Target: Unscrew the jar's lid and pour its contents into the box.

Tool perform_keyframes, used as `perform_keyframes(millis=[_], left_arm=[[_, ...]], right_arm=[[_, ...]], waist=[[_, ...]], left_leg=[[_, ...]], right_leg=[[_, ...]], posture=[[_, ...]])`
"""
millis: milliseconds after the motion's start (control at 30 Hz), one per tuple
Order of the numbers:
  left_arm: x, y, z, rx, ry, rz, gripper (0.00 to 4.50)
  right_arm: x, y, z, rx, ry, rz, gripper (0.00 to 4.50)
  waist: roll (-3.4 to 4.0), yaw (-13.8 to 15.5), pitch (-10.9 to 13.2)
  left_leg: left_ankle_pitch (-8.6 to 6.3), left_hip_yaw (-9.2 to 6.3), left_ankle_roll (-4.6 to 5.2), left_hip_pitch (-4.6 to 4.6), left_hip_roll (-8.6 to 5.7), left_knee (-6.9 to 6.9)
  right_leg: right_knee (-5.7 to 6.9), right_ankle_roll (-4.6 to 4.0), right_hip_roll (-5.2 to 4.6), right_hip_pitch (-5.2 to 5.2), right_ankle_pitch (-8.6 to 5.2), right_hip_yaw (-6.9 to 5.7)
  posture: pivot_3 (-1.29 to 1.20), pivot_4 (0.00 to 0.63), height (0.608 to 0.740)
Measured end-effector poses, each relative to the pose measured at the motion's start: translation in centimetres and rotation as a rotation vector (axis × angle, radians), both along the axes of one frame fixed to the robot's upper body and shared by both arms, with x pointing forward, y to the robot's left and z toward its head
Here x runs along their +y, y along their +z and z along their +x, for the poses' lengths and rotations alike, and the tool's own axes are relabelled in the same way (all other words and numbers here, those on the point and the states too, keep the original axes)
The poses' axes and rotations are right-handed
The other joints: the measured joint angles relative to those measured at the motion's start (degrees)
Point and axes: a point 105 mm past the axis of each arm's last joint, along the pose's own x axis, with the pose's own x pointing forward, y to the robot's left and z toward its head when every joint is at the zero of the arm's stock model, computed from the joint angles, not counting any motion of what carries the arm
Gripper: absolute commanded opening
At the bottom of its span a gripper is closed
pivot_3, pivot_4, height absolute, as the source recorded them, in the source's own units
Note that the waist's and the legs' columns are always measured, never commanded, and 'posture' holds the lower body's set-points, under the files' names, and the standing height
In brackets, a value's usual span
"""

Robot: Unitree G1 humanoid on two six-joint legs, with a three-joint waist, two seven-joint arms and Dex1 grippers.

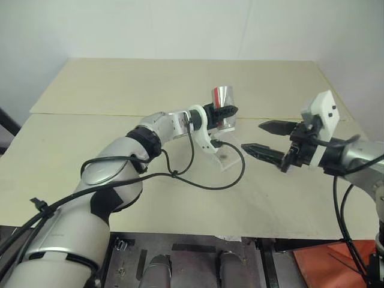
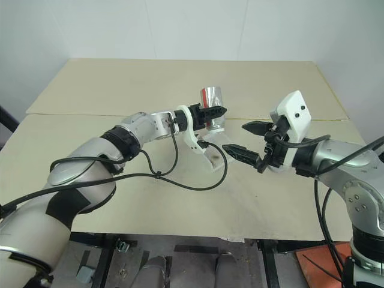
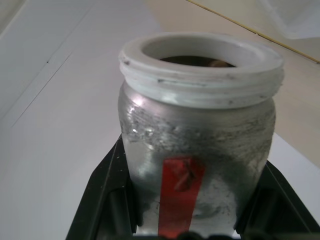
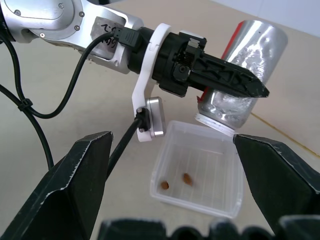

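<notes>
Left gripper (image 1: 225, 112) pinching the jar (image 1: 223, 101), one black finger on each side of the silvery body. Jar turned upside down and tilted, mouth pointing down, base up. Red strip of the label (image 3: 181, 192) between the two fingers, seen in the left wrist view. White threaded mouth (image 3: 202, 62) bare, without lid. Some brownish contents (image 3: 215, 62) just inside the mouth, hard to make out.

Directly below the gripped jar: the box (image 4: 200, 167), clear plastic, square with rounded corners, resting on the pale table (image 1: 120, 96). Rim of the jar mouth just above the far edge of the box, close to it; touching or not, cannot tell. Two small brown grains (image 4: 176, 181) lying on the bottom of the box, near each other. A black cable (image 1: 204, 174) looping down from the left wrist over the table, passing beside the box.

Further right: right gripper (image 1: 267, 140), fingers spread wide apart, nothing between them. Pointing roughly level towards the left gripper, held above the table. Tips of the right fingers near the box and the jar, yet apart from both. In the right wrist view, the box lying between the two spread black fingers (image 4: 70, 185), ahead of them, and the jar above it.
</notes>
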Motion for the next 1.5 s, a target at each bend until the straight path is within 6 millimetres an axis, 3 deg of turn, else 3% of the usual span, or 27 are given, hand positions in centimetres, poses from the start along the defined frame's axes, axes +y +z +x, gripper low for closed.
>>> perform_keyframes(millis=[167, 367, 633, 833, 1067, 1233, 1400, 1500], left_arm=[[0.0, 0.1, -0.1, 0.027, -0.005, -0.026, 1.92], [2.1, 1.0, 0.4, 0.281, 0.081, -0.295, 1.92], [9.3, 3.1, 2.6, 0.907, 0.275, -1.154, 1.92], [13.6, 2.1, 3.1, 1.419, 0.335, -1.644, 1.92], [16.0, -2.7, 1.3, 1.660, 0.331, -1.787, 1.92], [15.9, -3.2, 0.4, 1.640, 0.247, -1.802, 1.92], [15.9, -5.6, -0.5, 1.684, 0.235, -1.833, 1.92], [15.8, -5.7, -0.7, 1.681, 0.201, -1.845, 1.92]], right_arm=[[0.1, 0.2, -0.2, -0.010, 0.000, 0.007, 4.48], [0.0, 0.3, -0.1, -0.014, -0.014, 0.006, 4.48], [-0.1, 0.3, 0.0, -0.001, 0.007, 0.001, 4.48], [0.2, -0.1, 0.4, 0.020, 0.034, -0.007, 4.48], [0.6, -0.3, 0.5, 0.020, 0.063, -0.026, 4.48], [0.4, -0.4, 0.7, 0.022, 0.054, -0.027, 4.48], [0.4, -0.5, 0.7, 0.022, 0.051, -0.033, 4.48], [0.4, -0.7, 0.6, 0.024, 0.054, -0.037, 4.48]], waist=[[0.00, 0.03, 0.00], [0.01, -0.25, -0.01], [0.03, -0.56, -0.01], [0.03, -1.67, -0.02], [0.04, -2.93, -0.03], [0.04, -2.77, -0.03], [0.05, -2.75, -0.03], [0.05, -2.63, -0.03]], left_leg=[[0.00, 0.00, 0.00, 0.01, 0.00, 0.00], [0.00, 0.01, 0.00, 0.05, 0.02, 0.00], [0.04, 0.00, -0.06, 0.05, 0.02, 0.01], [0.02, -0.03, -0.02, 0.09, 0.02, 0.03], [0.05, -0.04, -0.09, 0.22, 0.03, 0.03], [0.08, -0.04, -0.14, 0.21, 0.03, 0.03], [0.06, -0.04, -0.10, 0.23, 0.03, 0.03], [0.04, -0.04, -0.06, 0.22, 0.03, 0.03]], right_leg=[[0.00, 0.00, 0.00, 0.01, 0.00, 0.00], [0.04, 0.00, 0.00, 0.00, 0.00, 0.01], [0.08, -0.01, -0.01, 0.01, 0.00, 0.00], [0.09, -0.01, -0.01, 0.06, 0.00, -0.01], [0.14, -0.05, 0.01, 0.11, 0.02, 0.00], [0.09, -0.05, 0.00, 0.13, 0.02, 0.00], [0.11, -0.06, 0.01, 0.12, 0.03, 0.01], [0.10, -0.06, 0.01, 0.13, 0.03, 0.00]], posture=[[0.00, 0.150, 0.740], [0.00, 0.150, 0.740], [0.00, 0.150, 0.740], [0.00, 0.150, 0.740], [0.00, 0.150, 0.740], [0.00, 0.150, 0.740], [0.00, 0.150, 0.740], [0.00, 0.150, 0.740]])
